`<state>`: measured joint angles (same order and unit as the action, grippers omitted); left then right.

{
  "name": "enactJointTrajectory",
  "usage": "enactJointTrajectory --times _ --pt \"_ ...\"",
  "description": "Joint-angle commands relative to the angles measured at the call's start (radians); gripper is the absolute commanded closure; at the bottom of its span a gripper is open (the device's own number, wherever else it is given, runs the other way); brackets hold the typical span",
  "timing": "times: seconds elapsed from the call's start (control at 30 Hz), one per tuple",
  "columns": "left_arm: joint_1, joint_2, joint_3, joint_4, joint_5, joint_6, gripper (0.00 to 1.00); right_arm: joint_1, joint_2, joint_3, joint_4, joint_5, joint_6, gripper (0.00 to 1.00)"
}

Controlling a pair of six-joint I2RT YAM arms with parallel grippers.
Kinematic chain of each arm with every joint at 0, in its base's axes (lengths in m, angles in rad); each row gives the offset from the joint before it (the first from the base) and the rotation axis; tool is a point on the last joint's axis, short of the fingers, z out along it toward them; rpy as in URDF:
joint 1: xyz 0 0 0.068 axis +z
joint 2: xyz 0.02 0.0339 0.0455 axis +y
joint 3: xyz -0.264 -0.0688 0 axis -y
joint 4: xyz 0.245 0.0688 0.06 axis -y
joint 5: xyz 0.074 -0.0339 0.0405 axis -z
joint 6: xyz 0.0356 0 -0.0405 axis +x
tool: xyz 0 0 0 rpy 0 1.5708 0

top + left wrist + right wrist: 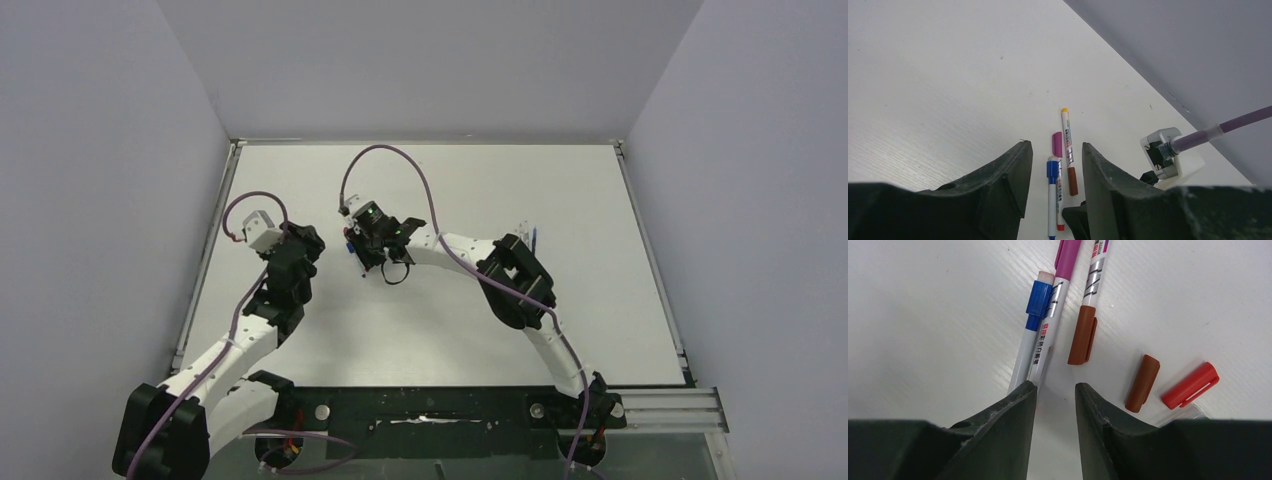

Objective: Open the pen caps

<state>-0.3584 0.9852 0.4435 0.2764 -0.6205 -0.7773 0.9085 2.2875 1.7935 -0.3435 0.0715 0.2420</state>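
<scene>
Red cap (1190,385) and brown cap (1143,382) lie loose at four o'clock of three still-capped pens (1045,347); left hand (1055,146) and right hand (1054,385) agape, empty.

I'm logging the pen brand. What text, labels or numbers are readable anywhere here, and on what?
Nothing can be read for certain.
purple-capped pen: dark characters along the barrel, too blurred to read.
brown-capped pen: slanted black marks on a silver band, not legible.
Left wrist view: barrel print on the same pens, too small to read.
loose caps: no print seen.
</scene>
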Motion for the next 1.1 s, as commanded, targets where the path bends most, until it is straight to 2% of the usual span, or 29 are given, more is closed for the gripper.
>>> enactJointTrajectory --times 0.0,0.37,0.57,0.83,0.93,1.07 --pt "-0.004 -0.023 0.007 0.024 -0.025 0.012 0.59 0.007 -0.005 0.064 0.007 0.022 -0.008 0.64" --pt "-0.01 -0.046 0.004 0.01 -0.06 0.018 0.59 0.006 0.014 0.071 0.012 -0.004 -0.006 0.63" --pt "-0.019 -0.064 0.005 -0.019 -0.131 0.024 0.58 0.005 0.04 0.088 0.003 -0.015 -0.006 0.62" --pt "-0.02 -0.057 0.002 -0.014 -0.135 0.021 0.57 0.003 0.066 0.099 -0.013 -0.014 0.003 0.63" --pt "-0.02 -0.058 -0.002 -0.007 -0.129 0.023 0.57 0.003 0.072 0.096 -0.026 -0.007 0.008 0.66" --pt "-0.021 -0.05 -0.001 -0.001 -0.12 0.023 0.57 0.006 0.056 0.059 -0.041 0.003 0.008 0.82"
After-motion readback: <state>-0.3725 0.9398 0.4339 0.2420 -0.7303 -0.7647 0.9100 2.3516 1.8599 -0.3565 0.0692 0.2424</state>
